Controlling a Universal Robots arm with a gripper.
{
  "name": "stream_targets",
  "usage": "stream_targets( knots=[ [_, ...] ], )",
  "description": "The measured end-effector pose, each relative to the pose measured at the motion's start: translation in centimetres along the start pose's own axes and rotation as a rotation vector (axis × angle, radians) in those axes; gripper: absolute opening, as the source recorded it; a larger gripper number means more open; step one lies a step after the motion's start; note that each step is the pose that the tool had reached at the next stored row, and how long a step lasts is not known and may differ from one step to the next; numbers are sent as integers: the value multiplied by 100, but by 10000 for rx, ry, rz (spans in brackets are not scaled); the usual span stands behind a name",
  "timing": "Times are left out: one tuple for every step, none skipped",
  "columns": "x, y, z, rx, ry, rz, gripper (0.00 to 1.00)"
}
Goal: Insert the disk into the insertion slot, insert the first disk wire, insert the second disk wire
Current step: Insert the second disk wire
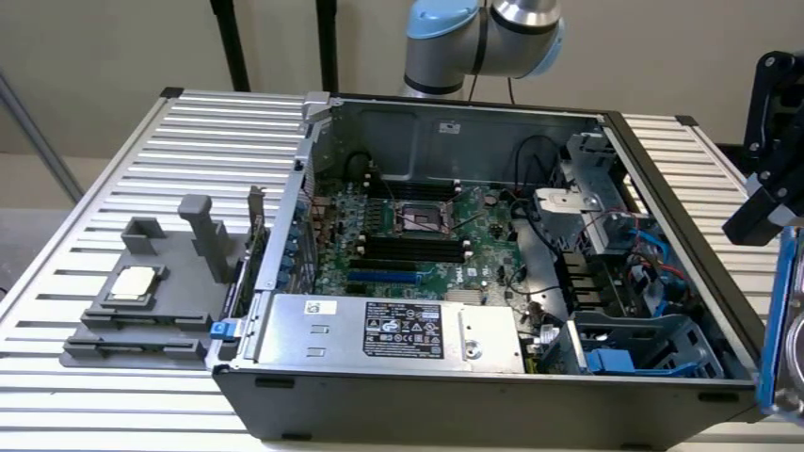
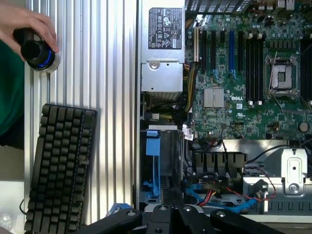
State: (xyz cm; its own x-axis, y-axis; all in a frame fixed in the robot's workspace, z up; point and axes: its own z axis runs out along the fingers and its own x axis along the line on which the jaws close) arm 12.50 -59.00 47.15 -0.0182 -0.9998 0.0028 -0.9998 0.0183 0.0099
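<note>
At the exterior view's right edge, my black gripper [image 1: 766, 226] hangs outside the open computer case. It is shut on nothing; the disk [image 1: 785, 320] is below it on edge, with its bright blue frame and a strip of silver showing. The insertion slot [image 1: 647, 344] is the dark grey drive cage with blue tabs in the case's near right corner, to the left of the disk and lower. In the wrist view the gripper's black links [image 2: 180, 217] sit over the same slot [image 2: 165, 161] with its blue rail. Blue and red wires [image 2: 219, 200] lie beside the cage.
A silver power-supply box [image 1: 390, 330] and the green motherboard [image 1: 415, 231] fill the rest of the case. A grey fixture [image 1: 145, 292] stands on the ribbed table at the exterior view's left. In the wrist view, a keyboard [image 2: 61, 165] lies beside the case and a hand [image 2: 29, 24] rests on a knob.
</note>
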Motion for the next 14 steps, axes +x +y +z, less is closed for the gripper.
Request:
stream_targets(
  knots=[
    [0,0,0,3,1,0,12],
    [0,0,0,6,0,0,18],
    [0,0,0,9,0,0,24],
    [0,0,0,12,0,-1,24],
    [0,0,0,16,0,0,30],
    [0,0,0,18,-1,0,30],
    [0,0,0,21,-1,0,42],
    [0,0,0,24,-1,0,42],
    [0,0,0,27,0,0,47],
    [0,0,-1,30,1,0,53],
    [0,0,0,33,0,-1,53],
    [0,0,0,36,0,-1,59],
    [0,0,-1,39,1,0,59],
    [0,0,0,43,-1,0,65]
  ],
)
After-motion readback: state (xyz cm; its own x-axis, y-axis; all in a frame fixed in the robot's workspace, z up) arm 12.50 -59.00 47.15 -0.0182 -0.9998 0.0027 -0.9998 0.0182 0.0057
